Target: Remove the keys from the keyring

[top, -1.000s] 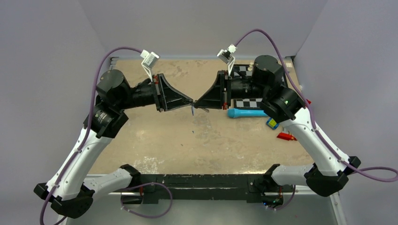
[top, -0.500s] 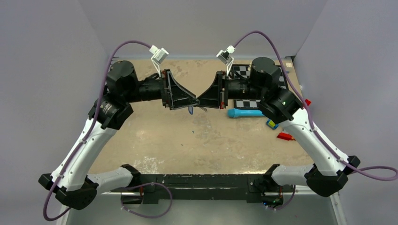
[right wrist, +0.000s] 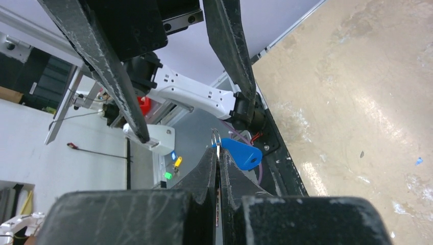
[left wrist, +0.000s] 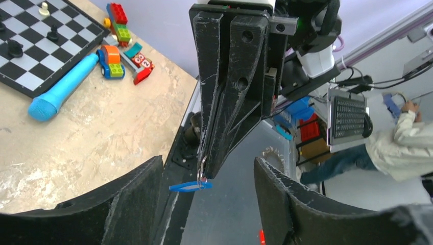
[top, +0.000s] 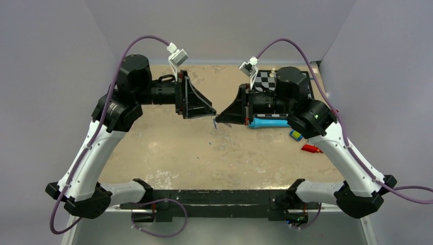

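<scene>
The right gripper has its scuffed black plastic tips pressed flat together. Nipped between them is the thin wire ring of the keys, a small grey metal loop with a smooth, bright blue plastic oval hanging from it. They are held up in the air above the table, out to the left of the light-blue tube as seen from above. The left gripper meets them almost tip to tip, its scratched wedge-shaped fingers spread wide and holding nothing. The tube is long and round with a grainy, rounded head, and it lies on a worn, blotchy tan board. A black-and-white chessboard sits just beside the tube. By the tube's narrow end lie glossy toy bricks, and a red one carries a white disc that may read 2.
</scene>
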